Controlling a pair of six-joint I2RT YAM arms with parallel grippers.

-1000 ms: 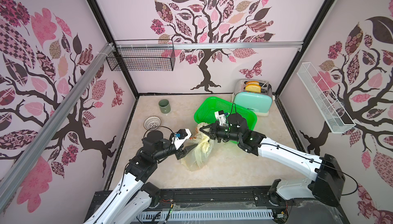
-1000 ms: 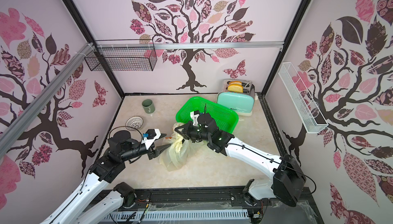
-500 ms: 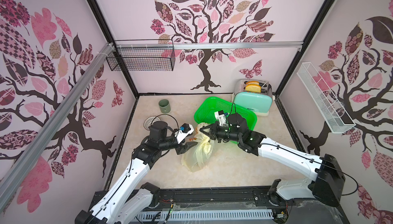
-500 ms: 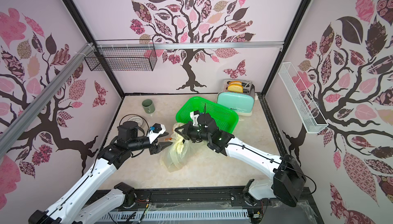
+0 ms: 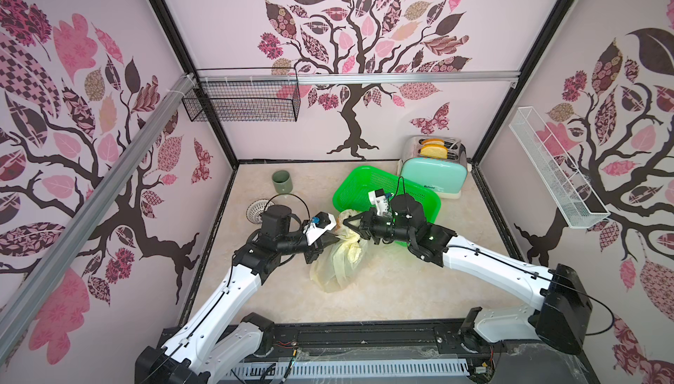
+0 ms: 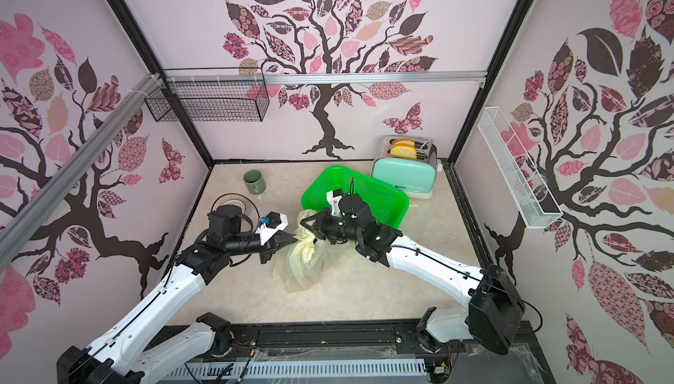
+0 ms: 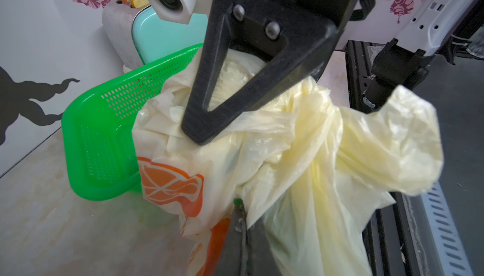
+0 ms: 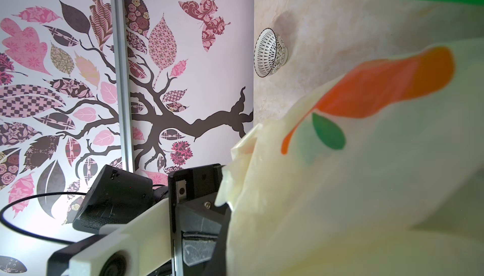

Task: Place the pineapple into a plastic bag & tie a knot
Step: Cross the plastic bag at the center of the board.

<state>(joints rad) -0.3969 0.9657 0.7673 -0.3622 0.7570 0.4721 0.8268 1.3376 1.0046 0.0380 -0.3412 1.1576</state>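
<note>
The left end effector (image 7: 240, 210) is clenched on film of the plastic bag (image 7: 301, 162). The right end effector (image 7: 195, 134) grasps the bag's gathered top, tips together. The bag rests on the bench (image 5: 386, 291).

The plastic bag (image 5: 337, 265), thin pale-yellow translucent film w/ orange-fruit prints, stands slumped approx. mid tabletop (image 5: 383, 291), its top bunched & lifted, in front of the green basket (image 5: 364, 189). The knot (image 7: 311, 128) looks like a loose twist where the straps cross, w/ one strap end (image 7: 398, 141) flaring out sideways.
</note>
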